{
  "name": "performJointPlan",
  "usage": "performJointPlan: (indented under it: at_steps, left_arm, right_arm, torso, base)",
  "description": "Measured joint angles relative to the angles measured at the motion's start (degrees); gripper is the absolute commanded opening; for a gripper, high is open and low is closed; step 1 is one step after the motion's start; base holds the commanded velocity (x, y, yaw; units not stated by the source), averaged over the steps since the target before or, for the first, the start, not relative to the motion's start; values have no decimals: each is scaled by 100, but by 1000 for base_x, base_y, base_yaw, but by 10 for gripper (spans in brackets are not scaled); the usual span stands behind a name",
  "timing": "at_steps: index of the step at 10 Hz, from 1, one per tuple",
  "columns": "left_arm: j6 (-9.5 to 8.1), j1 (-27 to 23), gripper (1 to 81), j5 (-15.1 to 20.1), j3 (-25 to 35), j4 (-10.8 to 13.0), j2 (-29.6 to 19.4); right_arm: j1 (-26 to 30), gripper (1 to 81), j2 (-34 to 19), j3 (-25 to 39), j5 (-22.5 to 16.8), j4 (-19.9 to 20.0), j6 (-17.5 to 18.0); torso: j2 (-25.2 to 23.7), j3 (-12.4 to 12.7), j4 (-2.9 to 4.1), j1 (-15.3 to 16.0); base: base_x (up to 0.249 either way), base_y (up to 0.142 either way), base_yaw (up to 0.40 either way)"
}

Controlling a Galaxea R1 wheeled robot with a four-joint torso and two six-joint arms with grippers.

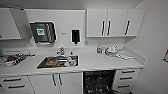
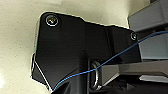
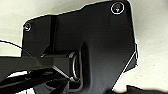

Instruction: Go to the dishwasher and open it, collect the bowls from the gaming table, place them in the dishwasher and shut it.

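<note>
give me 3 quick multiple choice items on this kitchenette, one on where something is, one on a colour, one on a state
1. Where is the dishwasher?
A. under the counter, right of the sink
B. under the counter, left of the sink
C. beside the wall cabinets

2. What colour are the wall cabinets?
A. yellow
B. white
C. blue

3. What state is the dishwasher in?
A. closed, steel front showing
B. open, dark inside showing
C. pulled out onto the floor

Answers:
1 A: its dark opening sits below the worktop, right of the sink.
2 B: the doors are white with dark handles.
3 B: a dark interior shows between the white cupboard doors and drawers.
</note>
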Motion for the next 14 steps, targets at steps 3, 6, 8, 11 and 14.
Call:
performJointPlan:
  at_steps: [3, 6, 8, 11, 14]
  left_arm:
    - [0, 22, 811, 0, 0, 0, 2]
    - [24, 11, 811, 0, 0, 0, 5]
    - [28, 20, 811, 0, 0, 0, 9]
    - [28, 24, 811, 17, 0, 0, 17]
    - [33, -45, 811, -17, 0, 0, 17]
  right_arm:
    - [0, 811, 2, 0, 6, -1, 0]
    - [-27, 811, 0, -12, 1, -4, 0]
    - [4, 811, 0, -22, 4, -4, -11]
    - [-16, 811, 0, -22, -13, -4, -22]
    - [56, 811, 2, -22, 37, -4, -37]
  torso:
    - [7, 203, 0, -6]
    - [212, 221, 0, -144]
    - [619, 221, 0, -405]
    - [1106, 221, 0, -540]
    - [1196, 481, 0, -560]
  base:
    - [0, 0, 0]
    - [0, 0, 0]
    - [0, 0, 0]
    - [0, 0, 0]
    - [0, 0, 0]
